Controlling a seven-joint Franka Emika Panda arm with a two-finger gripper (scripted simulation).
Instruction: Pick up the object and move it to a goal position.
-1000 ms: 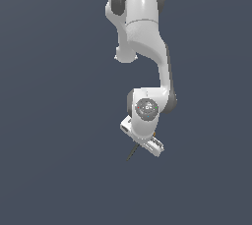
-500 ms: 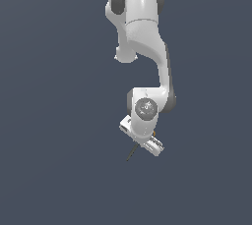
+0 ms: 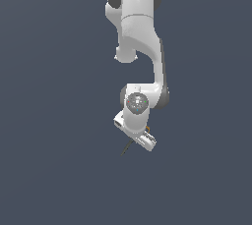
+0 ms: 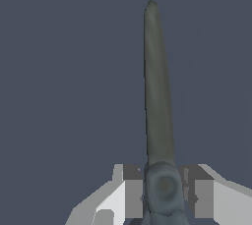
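Your gripper (image 4: 162,194) pinched the scissors (image 4: 158,101) at the pivot.

In the wrist view, your two fingers (image 4: 127,189) pressed against either side of the round pivot, and the dark blades ran straight out from between them to a closed tip. In the exterior view your white arm (image 3: 140,47) hung down over a plain dark grey floor (image 3: 54,121), with the gripper (image 3: 138,140) at its lowest end. The scissors (image 3: 127,148) sat in the gripper: the thin blades poked out below it, slanting down toward the exterior view's left, and a speck of orange handle showed at the gripper's edge on the exterior view's right. You could not tell from either view whether the blade tip touched the floor.
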